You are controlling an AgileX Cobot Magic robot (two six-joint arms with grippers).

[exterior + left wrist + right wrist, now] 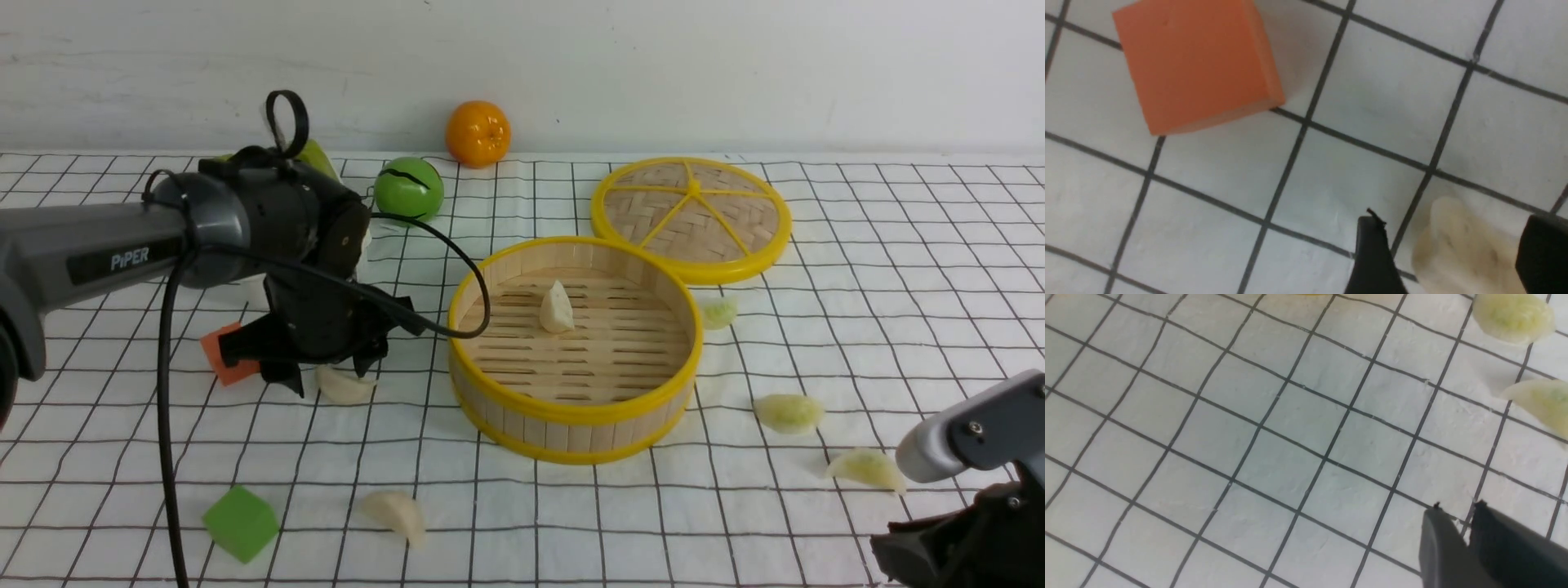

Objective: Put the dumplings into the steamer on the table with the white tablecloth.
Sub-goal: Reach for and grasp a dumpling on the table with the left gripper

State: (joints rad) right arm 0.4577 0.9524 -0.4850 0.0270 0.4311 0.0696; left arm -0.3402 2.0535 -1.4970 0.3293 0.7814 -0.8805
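The bamboo steamer (pixel 571 408) stands mid-table on the white tablecloth (pixel 898 269) and holds one cream dumpling (pixel 557 309). My left gripper (pixel 322 374) is open and low over another cream dumpling (pixel 343 385). In the left wrist view that dumpling (pixel 1466 249) lies between the two spread fingers (pixel 1372 253) of the gripper (pixel 1453 245). A third cream dumpling (pixel 396 513) lies at the front. Greenish dumplings lie right of the steamer (pixel 718 312), (pixel 789 412), (pixel 865 468). My right gripper (pixel 939 547) is part open and empty (pixel 1457 508), near two of them (pixel 1513 316), (pixel 1543 404).
The woven lid (pixel 692 219) lies behind the steamer on the right. An orange cube (pixel 229 359) sits beside the left gripper, also in the left wrist view (pixel 1196 65). A green cube (pixel 239 523) lies front left. A green ball (pixel 408 189) and an orange (pixel 478 133) sit at the back.
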